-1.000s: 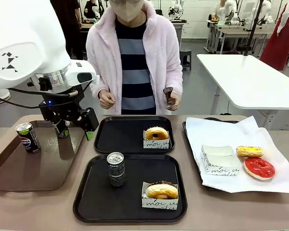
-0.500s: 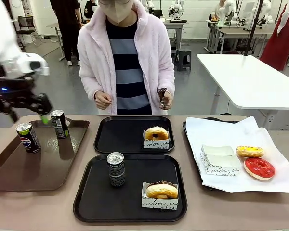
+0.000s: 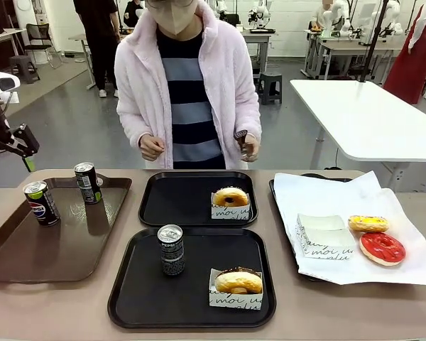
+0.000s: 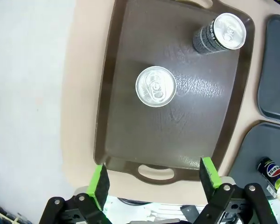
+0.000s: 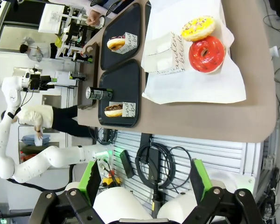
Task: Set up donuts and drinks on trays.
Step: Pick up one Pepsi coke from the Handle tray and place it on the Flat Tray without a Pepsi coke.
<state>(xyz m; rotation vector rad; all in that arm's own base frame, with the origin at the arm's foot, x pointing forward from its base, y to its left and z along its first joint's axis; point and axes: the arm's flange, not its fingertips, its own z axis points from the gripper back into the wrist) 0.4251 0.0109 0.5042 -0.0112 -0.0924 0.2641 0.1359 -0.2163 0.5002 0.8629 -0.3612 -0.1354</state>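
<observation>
Right end effector (image 5: 145, 179): green pads spread wide, nothing between them, sitting well back from the surface (image 3: 57, 305). Left end effector (image 4: 154, 176): also spread and empty, looking straight down on the brown tray (image 4: 116, 93).

Surface is a smooth tan laminate. Near black tray (image 3: 135, 284) is matte plastic with rounded corners and a raised rim. It holds the black can (image 3: 171, 250), upright with its long axis vertical and silver top up, left of centre. A chocolate ring donut (image 3: 238, 280) lies flat in a white paper box at the tray's near right, script facing the robot. Far black tray (image 3: 174, 202) sits just behind, with a second boxed donut (image 3: 231, 197) at its right side, script facing the same way.

On the left, the glossy brown tray carries a black Pepsi can (image 3: 41, 203) and a black-green can (image 3: 88, 183), both upright and apart. On the right, crumpled white paper (image 3: 319, 192) carries a white box (image 3: 325, 238), a yellow donut (image 3: 368, 224) and a red donut (image 3: 382, 248), both donuts flat.

At the far side stands a person (image 3: 192, 85) in a fuzzy pink jacket. Behind are a grey floor and white tables.
</observation>
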